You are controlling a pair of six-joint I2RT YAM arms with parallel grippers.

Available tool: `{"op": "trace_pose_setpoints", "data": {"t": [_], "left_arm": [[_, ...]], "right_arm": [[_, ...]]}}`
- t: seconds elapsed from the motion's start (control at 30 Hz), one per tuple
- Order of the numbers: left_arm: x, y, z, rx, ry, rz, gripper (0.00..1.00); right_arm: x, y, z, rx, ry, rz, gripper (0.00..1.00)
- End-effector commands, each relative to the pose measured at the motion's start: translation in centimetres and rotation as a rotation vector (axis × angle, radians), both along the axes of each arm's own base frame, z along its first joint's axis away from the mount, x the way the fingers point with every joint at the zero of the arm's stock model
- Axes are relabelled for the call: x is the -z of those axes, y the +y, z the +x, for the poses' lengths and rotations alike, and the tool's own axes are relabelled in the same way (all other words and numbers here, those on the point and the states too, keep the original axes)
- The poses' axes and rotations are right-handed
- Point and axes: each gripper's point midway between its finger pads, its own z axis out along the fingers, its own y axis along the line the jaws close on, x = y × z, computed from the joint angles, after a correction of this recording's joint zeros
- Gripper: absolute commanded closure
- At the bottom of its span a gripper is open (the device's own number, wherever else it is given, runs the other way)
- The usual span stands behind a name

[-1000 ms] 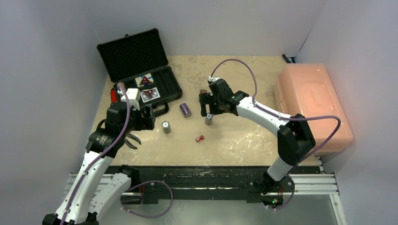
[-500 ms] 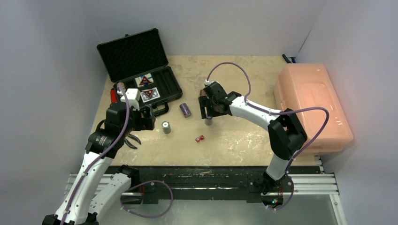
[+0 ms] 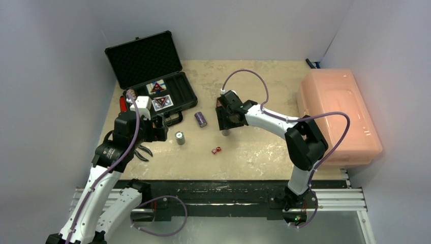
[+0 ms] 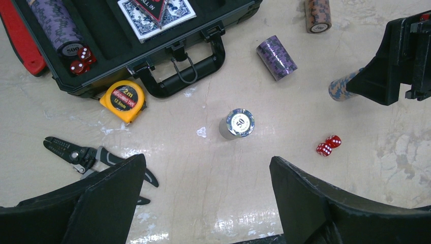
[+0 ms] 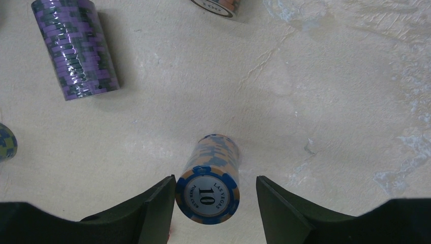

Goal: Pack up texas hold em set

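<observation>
The black case (image 3: 152, 76) lies open at the back left, with two card decks (image 4: 156, 12), a purple chip stack (image 4: 58, 25) and red dice (image 4: 81, 60) in its foam. My right gripper (image 5: 216, 179) straddles an upright blue-and-orange "10" chip stack (image 5: 208, 193). Its left finger touches the stack and the right finger stands a small gap off, so it is open. My left gripper (image 4: 208, 168) hovers wide open and empty, short of a grey "50" stack (image 4: 237, 123). A purple stack (image 4: 276, 57) lies on its side, and two red dice (image 4: 328, 145) sit loose.
An orange "100" stack (image 5: 218, 7) lies on its side behind the right gripper. A yellow tape measure (image 4: 123, 99), black-handled pliers (image 4: 86, 157) and a red-handled tool (image 4: 20, 40) lie by the case's front and left side. The large pink bin (image 3: 338, 114) fills the right side.
My right gripper has lowered and settled over the "10" stack, with its jaws narrowing around it. The left arm has not moved.
</observation>
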Motion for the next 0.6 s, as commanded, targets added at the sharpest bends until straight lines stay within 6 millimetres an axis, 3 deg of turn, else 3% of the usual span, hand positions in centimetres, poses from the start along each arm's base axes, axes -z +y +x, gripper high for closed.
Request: {"op": "trace_pose_setpoints", "data": {"t": [0.0, 0.17, 0.43, 0.57], "left_arm": [[-2.2, -0.2, 0.5, 0.005, -0.07, -0.022, 0.08], [-2.2, -0.2, 0.5, 0.006, -0.07, -0.023, 0.08], [-2.2, -0.2, 0.5, 0.008, -0.07, -0.023, 0.08], [-2.3, -0.2, 0.5, 0.011, -0.074, -0.023, 0.08]], "right_arm": [[-1.2, 0.9, 1.1, 0.012, -0.043, 0.006, 0.37], [-1.1, 1.1, 1.2, 0.009, -0.043, -0.003, 0.42], [-1.4, 1.3, 1.1, 0.002, -0.041, -0.017, 0.72], [-2.4, 1.5, 1.1, -0.001, -0.052, -0.009, 0.8]]}}
